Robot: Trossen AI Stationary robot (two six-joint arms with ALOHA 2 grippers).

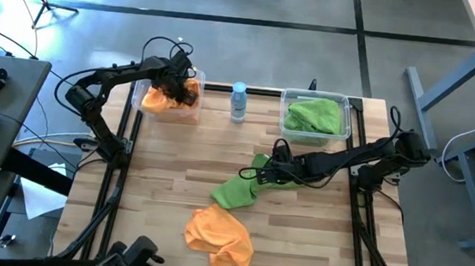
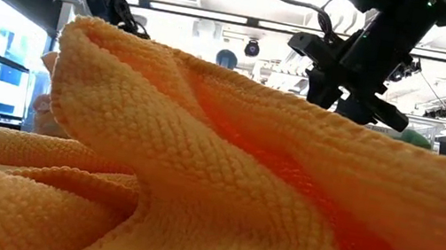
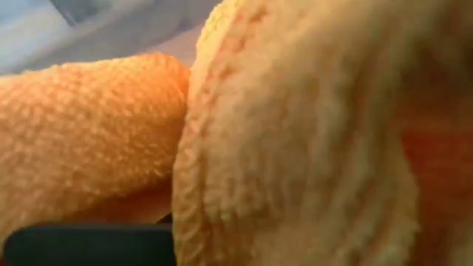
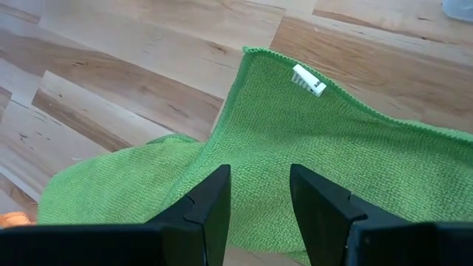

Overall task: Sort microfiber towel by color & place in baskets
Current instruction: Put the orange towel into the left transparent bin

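Nearest my edge of the pale wooden table [image 1: 172, 188], I see a crumpled bright orange microfiber towel [image 1: 221, 238] lying loose and unsorted; it fills most of the lower part of the low view. Just beyond it, mid-table, a bright green microfiber towel [image 1: 237, 189] lies spread, also unsorted. The right gripper [image 1: 270, 172] is down over its far end; in the right wrist view its dark fingers [image 4: 211, 203] stand partly apart with green cloth showing between them, not yet pinched as far as I can judge. At the far edge, the left clear plastic basket [image 1: 189, 113] holds orange cloth [image 1: 156, 100], and the left gripper [image 1: 181, 85] sits over it; its wrist view is filled with orange towel, so I cannot tell how its jaws stand. The right clear plastic basket [image 1: 344, 99] holds a heap of green cloth [image 1: 315, 116]. Between the baskets stands a small translucent bottle with a blue cap [image 1: 238, 101]. My read: mostly sorted, two loose towels left on the table.
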